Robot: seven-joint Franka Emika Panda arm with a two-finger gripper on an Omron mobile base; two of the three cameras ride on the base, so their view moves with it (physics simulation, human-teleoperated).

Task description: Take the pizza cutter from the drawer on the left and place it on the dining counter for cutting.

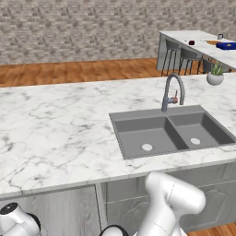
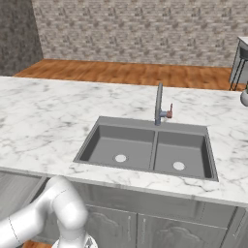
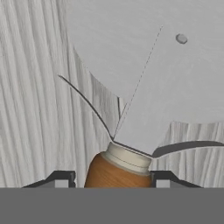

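With our gripper (image 3: 112, 177) open around the pizza cutter's brown handle, we should close on it, then lift straight up off the drawer floor (image 3: 35, 109), blade level.

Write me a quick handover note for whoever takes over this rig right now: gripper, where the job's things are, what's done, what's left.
Gripper: open around the pizza cutter's brown handle, seen in the hand view.
Pizza cutter: lying on the grey wood-grain floor of the drawer, not yet lifted, blade pointing away from the hand.
Dining counter: far right in the left base view, beyond the sink counter.
Done: gripper brought to the cutter's handle.
Left: grasp the cutter, lift it out, carry it to the dining counter, set it down.
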